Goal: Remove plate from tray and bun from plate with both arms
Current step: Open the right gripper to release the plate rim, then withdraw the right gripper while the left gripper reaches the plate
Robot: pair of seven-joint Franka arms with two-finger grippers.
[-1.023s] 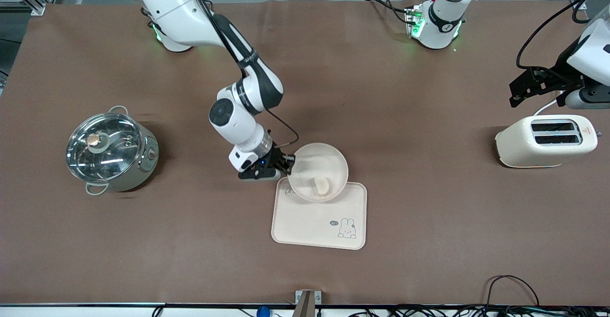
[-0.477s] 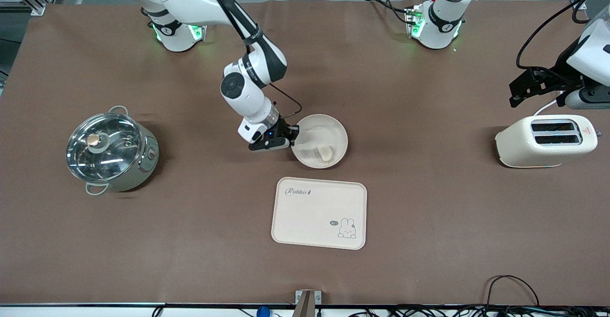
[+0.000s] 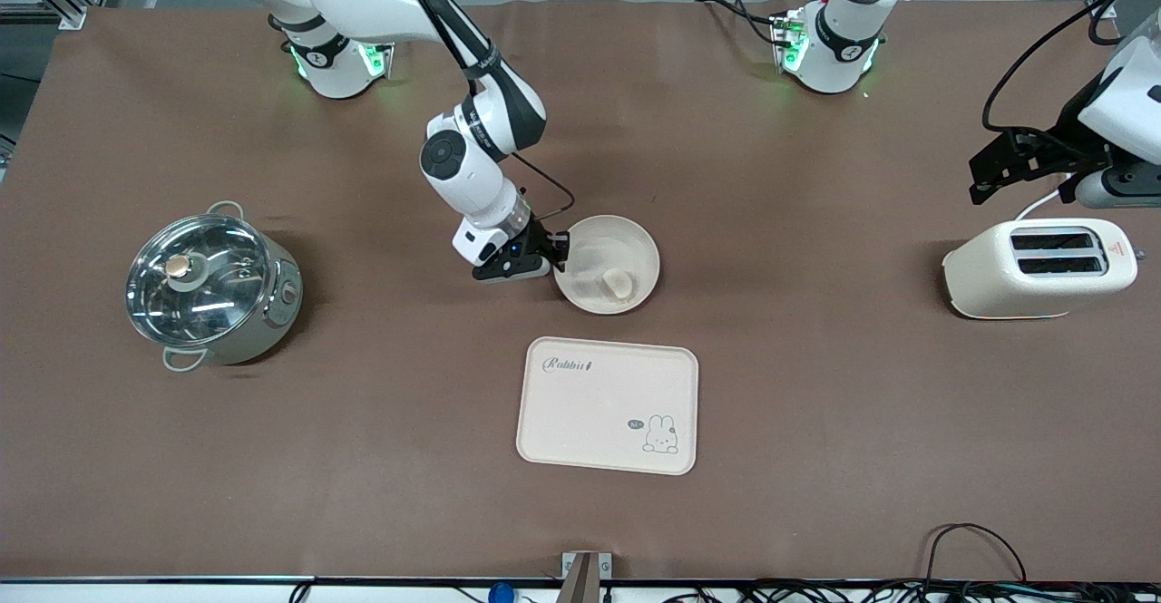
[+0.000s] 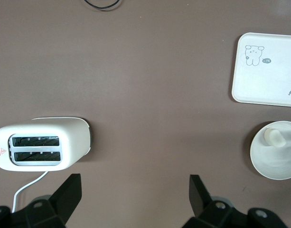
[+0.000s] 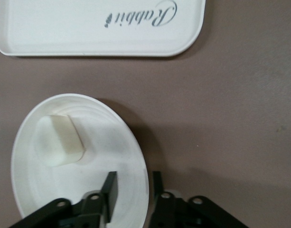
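Note:
The round cream plate rests on the brown table, farther from the front camera than the rabbit tray. The pale bun lies in it. My right gripper is low at the plate's edge toward the right arm's end. In the right wrist view its fingers stand astride the rim, one over the plate and one outside, with a gap, so the gripper is open; the bun lies apart from them. My left gripper hangs open and empty over the table by the toaster, and the left arm waits.
A steel pot with a glass lid stands toward the right arm's end. The left wrist view shows the toaster, the tray and the plate with the bun. Cables run along the table's near edge.
My right gripper carried the plate with the bun off the tray's corner, away from the front camera, and set it on the table. Its fingers now stand apart at the rim.

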